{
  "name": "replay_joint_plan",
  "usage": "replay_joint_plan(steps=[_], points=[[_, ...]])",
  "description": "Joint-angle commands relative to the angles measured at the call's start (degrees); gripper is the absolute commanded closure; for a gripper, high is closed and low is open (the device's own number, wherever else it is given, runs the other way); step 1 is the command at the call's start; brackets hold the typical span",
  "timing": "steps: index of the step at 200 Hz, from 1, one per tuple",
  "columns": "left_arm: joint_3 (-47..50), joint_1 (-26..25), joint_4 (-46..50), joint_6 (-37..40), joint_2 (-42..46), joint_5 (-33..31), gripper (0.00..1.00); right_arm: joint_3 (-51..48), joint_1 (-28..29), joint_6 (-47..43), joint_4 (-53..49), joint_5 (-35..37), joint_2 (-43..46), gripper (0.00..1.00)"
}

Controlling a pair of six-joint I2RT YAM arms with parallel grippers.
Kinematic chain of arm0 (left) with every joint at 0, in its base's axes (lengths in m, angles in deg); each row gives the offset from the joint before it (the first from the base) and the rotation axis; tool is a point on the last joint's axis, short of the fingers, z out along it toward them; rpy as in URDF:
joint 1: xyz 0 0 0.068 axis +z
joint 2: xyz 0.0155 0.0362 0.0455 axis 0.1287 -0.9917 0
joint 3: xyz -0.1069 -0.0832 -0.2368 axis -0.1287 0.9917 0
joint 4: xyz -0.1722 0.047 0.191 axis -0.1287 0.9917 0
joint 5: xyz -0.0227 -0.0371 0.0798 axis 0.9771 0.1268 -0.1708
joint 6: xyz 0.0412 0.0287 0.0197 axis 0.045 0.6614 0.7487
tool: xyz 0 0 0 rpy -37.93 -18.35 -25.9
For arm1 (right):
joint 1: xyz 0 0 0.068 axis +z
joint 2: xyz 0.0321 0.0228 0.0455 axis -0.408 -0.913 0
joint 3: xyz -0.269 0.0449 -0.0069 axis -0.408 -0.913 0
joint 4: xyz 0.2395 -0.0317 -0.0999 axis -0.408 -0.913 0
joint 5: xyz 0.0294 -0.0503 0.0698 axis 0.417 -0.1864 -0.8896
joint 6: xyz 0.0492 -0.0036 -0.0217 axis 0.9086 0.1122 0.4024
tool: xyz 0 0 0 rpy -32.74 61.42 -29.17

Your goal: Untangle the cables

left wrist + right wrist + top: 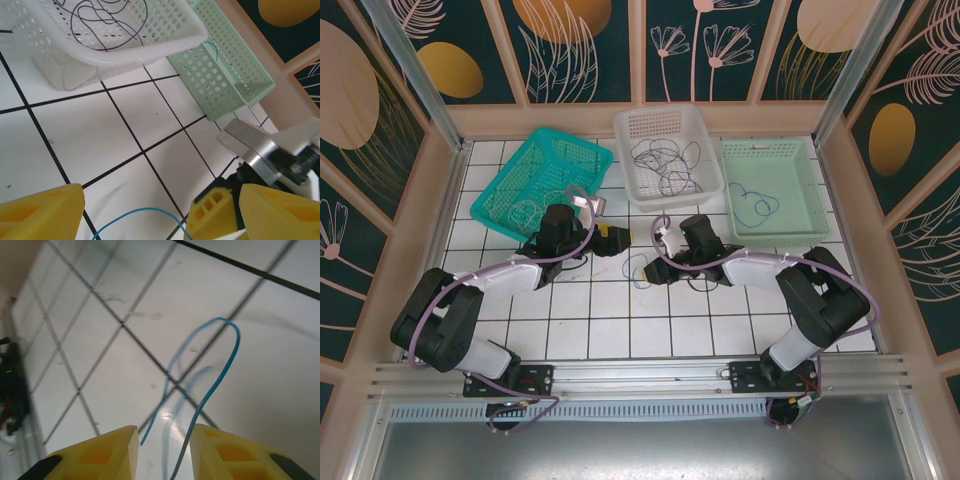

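The blue cable point(220, 371) lies on the white tiled table point(610, 330) between the two grippers, in front of the white basket point(655, 112). From the right wrist it is a narrow loop, with its long axis going away from the fingers and up to the right, the bend at the far end. The right gripper point(164, 452) has its yellow fingers a little apart with the cable passing through the gap, not pinched as far as I can see, and the left gripper point(160, 215) stands wide apart above an arc of it. Dark cables point(665, 160) lie in loose loops in the white basket, and a second blue cable point(755, 205) lies in the pale green basket point(780, 232).
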Motion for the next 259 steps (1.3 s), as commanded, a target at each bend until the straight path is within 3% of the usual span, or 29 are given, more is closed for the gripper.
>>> replay_joint_plan(steps=[1, 54, 97, 137, 146, 163, 209, 259], points=[[0.8, 0.1, -1.6, -0.7, 1.0, -0.6, 0.2, 2.0, -0.1, -1.6, -6.4, 8.2, -1.5, 0.67], [1.2, 0.1, -0.4, -0.4, 1.7, -2.1, 0.2, -0.2, -0.1, -0.3, -2.8, 6.7, -0.1, 0.72], [1.7, 0.1, -0.4, -0.3, 2.4, -2.9, 0.2, -0.2, -0.4, 1.2, 0.5, 4.1, -1.7, 1.0], [2.3, 0.1, 1.1, 0.7, 3.3, -4.0, 0.21, -2.2, -2.2, 2.4, 1.8, 7.1, 4.2, 1.0], [2.1, 0.1, 2.6, 1.1, 3.5, -5.3, 0.22, -2.1, -2.5, 2.5, 0.1, 9.2, 5.4, 0.89], [1.6, 0.1, 6.4, 1.0, 3.6, -9.5, 0.24, -0.5, -2.6, 2.7, -4.5, 12.1, 4.6, 0.78], [2.2, 0.1, 8.8, -0.4, 4.4, -12.4, 0.26, 2.0, 0.1, 4.7, -8.3, 10.7, -1.4, 0.69], [2.6, 0.1, 11.1, -1.3, 3.9, -15.2, 0.26, 6.4, 3.3, 6.2, -12.0, 16.1, -4.2, 0.59]])
